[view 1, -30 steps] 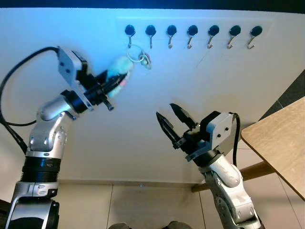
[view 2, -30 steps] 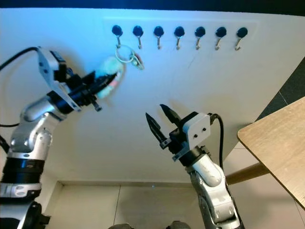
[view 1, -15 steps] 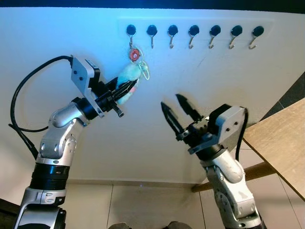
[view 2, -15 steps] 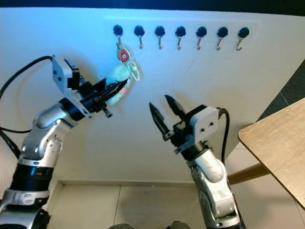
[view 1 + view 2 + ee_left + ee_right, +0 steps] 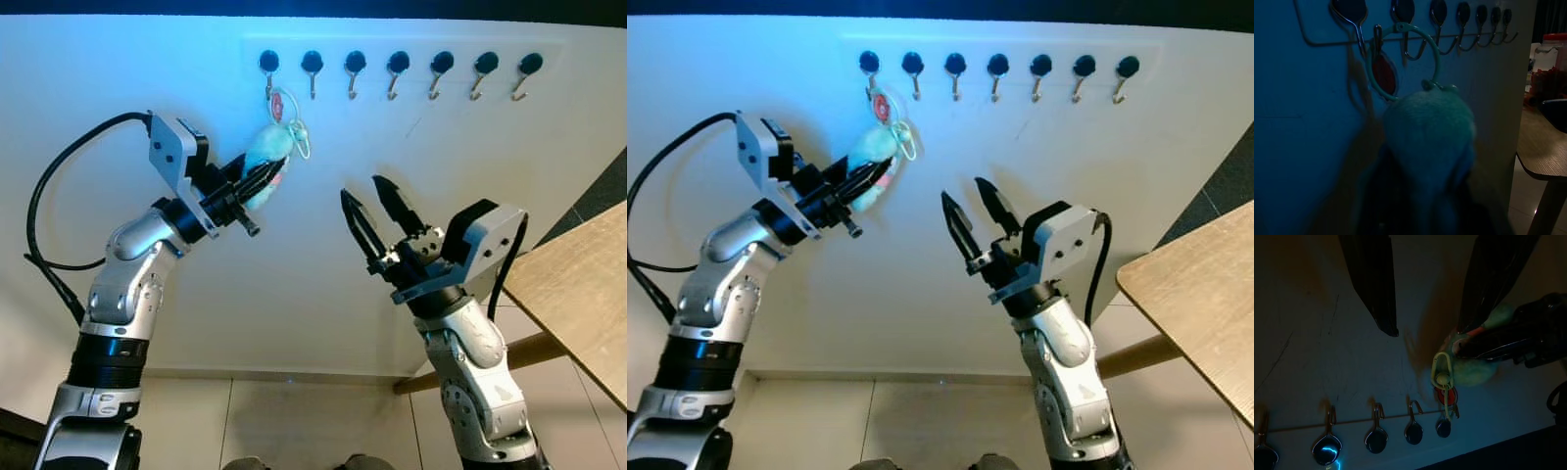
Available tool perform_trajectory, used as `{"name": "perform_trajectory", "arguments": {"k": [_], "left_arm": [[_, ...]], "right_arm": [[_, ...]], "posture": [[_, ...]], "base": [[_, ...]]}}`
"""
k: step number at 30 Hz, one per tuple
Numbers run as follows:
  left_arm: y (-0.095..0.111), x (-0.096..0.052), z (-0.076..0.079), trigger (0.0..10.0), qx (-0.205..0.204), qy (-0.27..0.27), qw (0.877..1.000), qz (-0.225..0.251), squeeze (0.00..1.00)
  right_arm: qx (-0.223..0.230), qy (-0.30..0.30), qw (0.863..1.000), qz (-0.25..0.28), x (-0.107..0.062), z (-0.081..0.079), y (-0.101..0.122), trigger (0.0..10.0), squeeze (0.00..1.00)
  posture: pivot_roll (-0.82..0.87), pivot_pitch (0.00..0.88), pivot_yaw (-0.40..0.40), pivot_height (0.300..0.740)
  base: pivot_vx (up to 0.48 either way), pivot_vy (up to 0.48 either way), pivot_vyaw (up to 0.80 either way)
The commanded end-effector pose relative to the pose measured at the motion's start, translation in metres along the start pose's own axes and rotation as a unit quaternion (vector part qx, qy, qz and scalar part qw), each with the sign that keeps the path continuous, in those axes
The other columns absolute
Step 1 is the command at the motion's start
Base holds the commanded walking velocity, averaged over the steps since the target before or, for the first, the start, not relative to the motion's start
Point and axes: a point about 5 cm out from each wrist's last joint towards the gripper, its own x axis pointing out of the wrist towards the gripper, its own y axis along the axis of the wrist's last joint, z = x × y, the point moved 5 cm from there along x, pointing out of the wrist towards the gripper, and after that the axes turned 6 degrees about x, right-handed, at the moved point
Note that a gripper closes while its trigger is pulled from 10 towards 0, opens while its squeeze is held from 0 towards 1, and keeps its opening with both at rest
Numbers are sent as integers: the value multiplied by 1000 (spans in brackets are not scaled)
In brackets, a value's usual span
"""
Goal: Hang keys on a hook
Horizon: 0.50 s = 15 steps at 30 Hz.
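Observation:
The keys are a bunch with a pale green plush (image 5: pixel 261 157), a thin green ring (image 5: pixel 300 143) and a red tag (image 5: pixel 277 106). My left gripper (image 5: pixel 266 176) is shut on the plush and holds it up against the white wall. The red tag lies just under the leftmost hook (image 5: pixel 267 67); I cannot tell whether it is caught on it. In the left wrist view the ring (image 5: pixel 1415 54) stands up from the plush (image 5: pixel 1427 132) in front of the hook rail. My right gripper (image 5: pixel 362 192) hangs open and holds nothing, lower and to the right of the bunch.
A rail of several black-capped hooks (image 5: pixel 397 67) runs along the wall to the right of the bunch. A wooden table (image 5: pixel 578 294) juts in at the right, with a dark doorway behind it. Tiled floor (image 5: pixel 294 421) lies below.
My left gripper has moved right with the plush, bringing the red tag up under the leftmost hook. My right gripper has risen and shifted right, still open.

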Motion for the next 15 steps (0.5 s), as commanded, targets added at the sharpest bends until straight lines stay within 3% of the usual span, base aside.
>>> {"name": "perform_trajectory", "arguments": {"k": [1, 4, 5, 6, 8, 9, 10, 13, 14, 15], "left_arm": [[6, 3, 3, 10000, 1, -4, 1000, 13, 1000], [8, 3, 0, 10000, 2, 5, 1000, 18, 1000], [9, 3, -2, 10000, -1, 9, 1000, 21, 286], [10, 2, -3, 10000, -6, 12, 1000, 23, 0], [10, 1, -6, 10000, -8, 15, 1000, 24, 0], [10, 0, -6, 10000, -11, 15, 999, 26, 141], [10, -1, -7, 10000, -12, 15, 999, 27, 1000], [10, -1, -10, 10000, -8, 25, 999, 28, 1000], [10, -1, -13, 10000, -6, 37, 999, 30, 416], [11, -2, -12, 9843, -10, 33, 999, 34, 1000]], "right_arm": [[5, -2, 1000, 7, 0, 0, 4, 10000, 0], [6, -3, 1000, 6, 0, 0, 4, 10000, 0], [6, -3, 1000, 6, 0, 0, 4, 10000, 0], [7, -3, 1000, 6, 0, 0, 4, 10000, 0], [7, -3, 1000, 6, 0, 0, 4, 10000, 0], [7, -3, 1000, 5, 0, 0, 4, 10000, 0], [8, -3, 1000, 5, 0, 0, 3, 10000, 0], [8, -3, 1000, 4, 0, 0, 3, 10000, 0], [8, -4, 1000, 4, -1, 1, 3, 10000, 0], [8, -4, 1000, 4, -1, 1, 3, 10000, 0]], "posture": [[17, 79, 12, 740], [17, 79, 13, 740], [17, 79, 13, 740], [17, 79, 13, 740], [18, 79, 14, 740], [18, 79, 14, 740], [18, 78, 14, 740], [18, 78, 15, 740], [17, 78, 15, 740], [17, 78, 15, 740]], "base": [[0, 0, 0], [0, 0, 0], [0, 0, 0], [0, 0, 0], [0, 0, 0], [0, 0, 0], [0, 0, 0], [0, 0, 0], [0, 0, 0], [0, 0, 0]]}}
